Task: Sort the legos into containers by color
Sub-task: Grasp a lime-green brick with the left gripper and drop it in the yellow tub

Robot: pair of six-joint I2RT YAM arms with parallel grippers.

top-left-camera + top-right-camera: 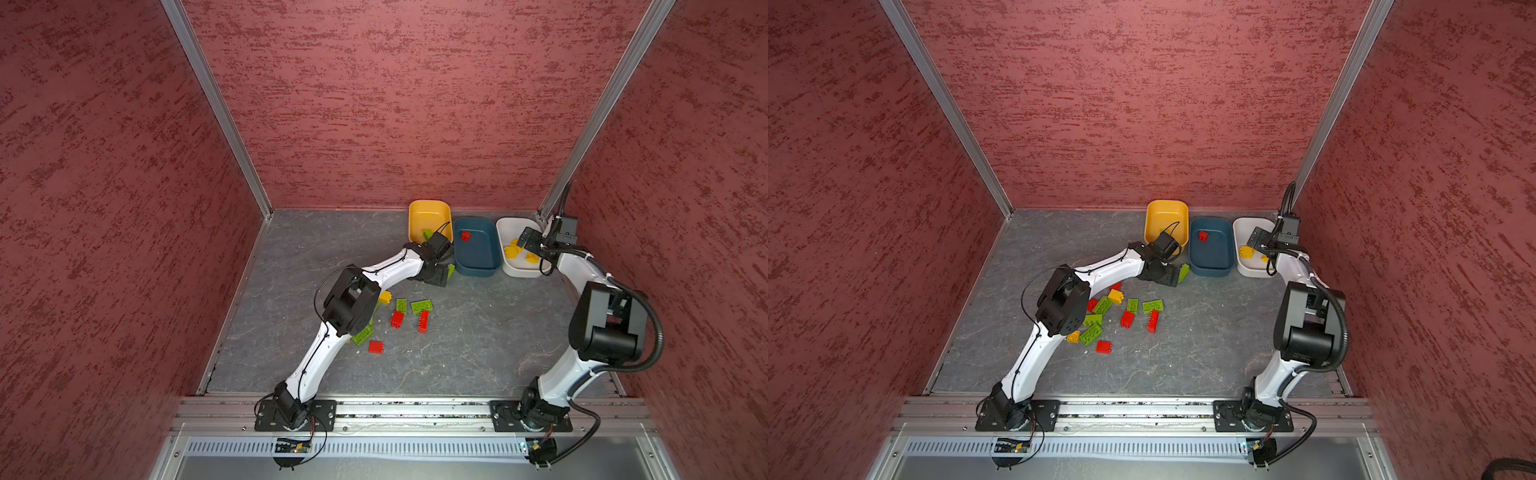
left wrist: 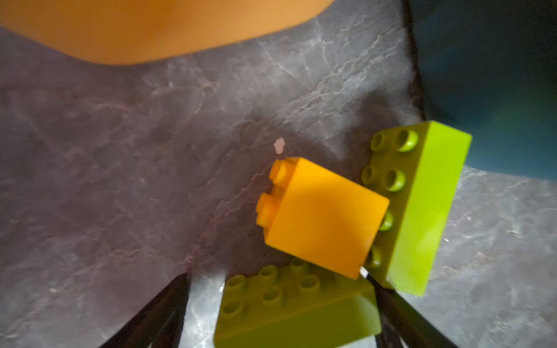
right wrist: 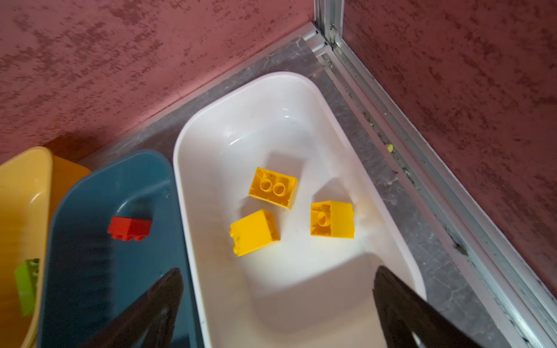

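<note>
My left gripper (image 2: 277, 276) is low over the table in front of the yellow-orange container (image 1: 430, 216) and the teal container (image 1: 476, 257). Its jaws are open around a green lego (image 2: 295, 310), with a gap showing beside one finger. A yellow lego (image 2: 325, 217) and a green lego (image 2: 422, 208) on its side lie just beyond. My right gripper (image 3: 278, 269) hangs open and empty over the white container (image 3: 301, 99), which holds three yellow legos (image 3: 272, 188). A red lego (image 3: 129, 229) lies in the teal container, a green one (image 3: 27, 283) in the yellow-orange one.
Loose red, green and yellow legos (image 1: 397, 319) are scattered mid-table beside and under the left arm's elbow (image 1: 351, 301). The three containers stand in a row along the back wall, the white one in the right corner by the aluminium frame (image 3: 391, 120).
</note>
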